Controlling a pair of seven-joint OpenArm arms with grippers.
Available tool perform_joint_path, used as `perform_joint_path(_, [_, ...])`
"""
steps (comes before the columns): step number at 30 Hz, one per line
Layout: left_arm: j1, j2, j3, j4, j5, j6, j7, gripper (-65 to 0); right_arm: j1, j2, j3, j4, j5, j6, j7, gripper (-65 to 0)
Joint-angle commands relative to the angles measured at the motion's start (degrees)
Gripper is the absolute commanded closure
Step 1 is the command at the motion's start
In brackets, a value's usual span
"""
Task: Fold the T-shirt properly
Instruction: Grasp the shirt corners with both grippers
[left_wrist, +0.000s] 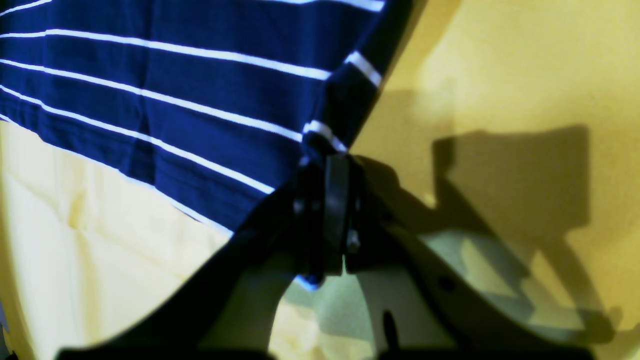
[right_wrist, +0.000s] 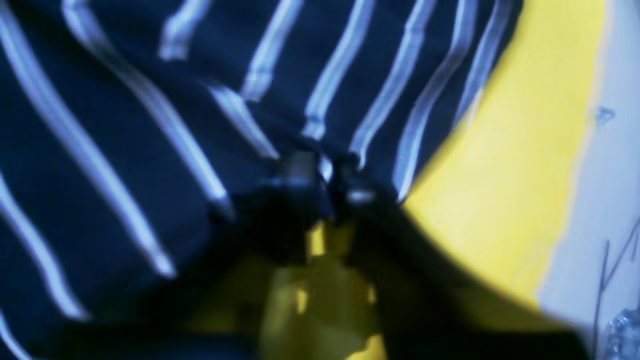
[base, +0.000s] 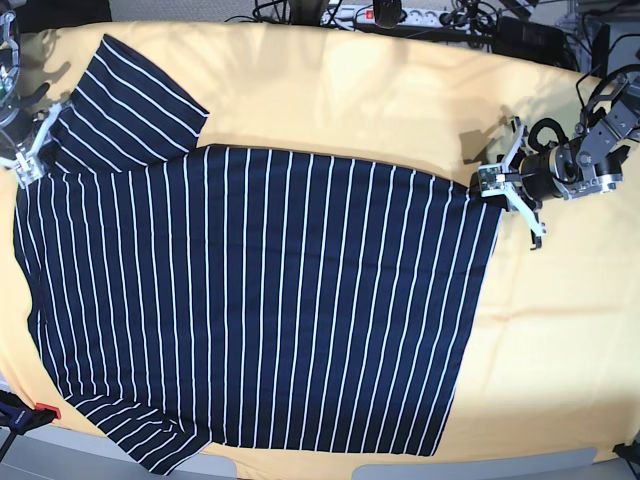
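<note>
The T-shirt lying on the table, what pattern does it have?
The T-shirt is dark navy with thin, evenly spaced white stripes, clearest in the base view.

no readable text, no labels, no brands, no numbers

The T-shirt (base: 250, 300) is dark blue with thin white stripes. It lies spread out flat, with one short sleeve sticking out at each left corner in the base view.
</note>
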Motion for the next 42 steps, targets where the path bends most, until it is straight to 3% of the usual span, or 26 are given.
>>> perform_joint_path(1, [-0.8, -1.4, -0.4, 0.2, 0.3, -0.2, 0.8, 0.0, -0.1, 1.1, 0.3, 0.1, -0.5, -1.0, -0.9, 0.0])
perform_joint_path(4, [-1.1, -1.5, -0.4, 0.2, 0.3, -0.1, 0.8, 0.0, 0.7, 1.1, 0.3, 0.1, -0.5, -2.5, -0.9, 0.0])
perform_joint_path(8, [-1.8, -2.4, -0.4, 0.3, 0.2, -0.2, 0.8, 0.0, 1.0, 2.2, 0.3, 0.2, 2.9, -1.5, -1.2, 0.0])
perform_joint_path(14, [-3.5, -6.2, -0.4, 2.6, -5.6, -0.5, 0.9, 0.0, 0.7, 4.4, 1.7, 1.3, 7.7, 1.5, -5.4, 0.0])
perform_joint_path(21, [-3.5, -9.2, -0.4, 5.3, -6.9, -8.0, 0.8, 0.0, 0.6, 6.0, 2.4, 8.0, 14.3, 4.5, -14.2, 0.0])
perform_joint_path(25, [-3.5, -10.3, -0.4, 5.5, -9.5, -12.9, 0.8, 0.0, -1.3, 6.3, 2.5, 11.2, 14.4, 4.2, -15.1, 0.0])
perform_joint_path(34, [-3.2, -11.6, -0.4, 7.1, -9.7, -12.9, 0.4, 0.0, -14.3, 7.0, 6.7, 20.4, 8.3, 1.1, -15.1, 0.0])
perform_joint_path(38, [-1.7, -14.3, -0.4, 11.2, -10.0, -12.9, 0.4, 0.0, -19.7, 6.9, 12.7, 22.4, 8.4, 0.2, -15.1, 0.0])
perform_joint_path(42, [-1.6, -17.8, -0.4, 16.1, -10.0, -12.9, 0.4, 0.0, -24.0, 7.0, 16.5, 22.4, 8.8, 1.3, -15.1, 0.0])
